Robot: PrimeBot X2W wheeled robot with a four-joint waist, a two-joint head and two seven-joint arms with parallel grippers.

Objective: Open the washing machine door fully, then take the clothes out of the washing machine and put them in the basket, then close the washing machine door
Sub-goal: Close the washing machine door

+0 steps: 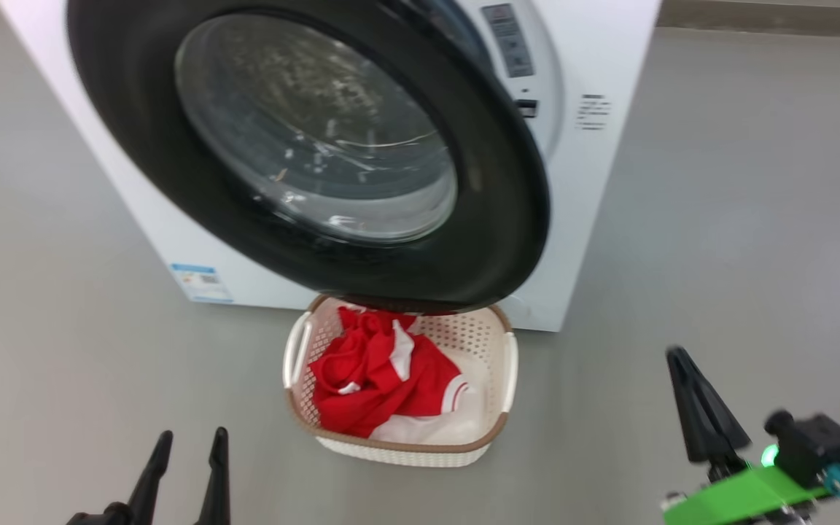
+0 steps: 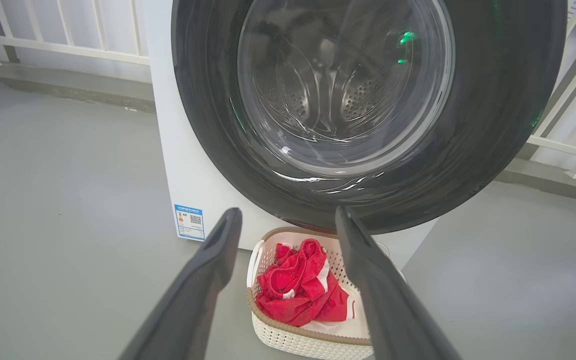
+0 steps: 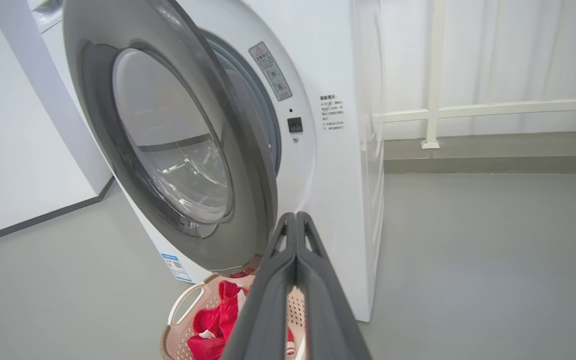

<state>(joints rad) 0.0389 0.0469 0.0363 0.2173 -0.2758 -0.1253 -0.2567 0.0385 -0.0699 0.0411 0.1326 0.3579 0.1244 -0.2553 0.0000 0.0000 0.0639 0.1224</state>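
Right hand (image 1: 677, 357): fingers are pressing flat together, gripping nothing, and it is hovering over bare floor (image 1: 726, 240) to the right of the basket (image 1: 398, 450). Left hand (image 1: 192, 437): fingers are standing wide apart, empty, pointing toward the basket's front left corner from well short of it.

The clothes (image 1: 376, 379) are lying bunched inside the basket, heaped toward its left side. The basket is sitting on the floor just before the machine (image 1: 609, 182), its rear edge tucked under the door (image 1: 507, 219).

The door is hanging partly open, its hinge lying on the left and its free edge swinging toward the right hand's side. With the clothes already in the basket, closing is judged to be the step remaining.

Handling, as judged: the door is a stiff hinged panel and likely fairly heavy. Its glossy black rim is probably slippery, and its bulging glass is the fragile part. A flat push from shut fingers on the rim near the free edge should be giving the most leverage, keeping off the glass.

Room: the floor is lying open on the right for the arm's sweep. The door's lower edge is passing close above the basket's rear rim, and whether it is clearing cannot be told.
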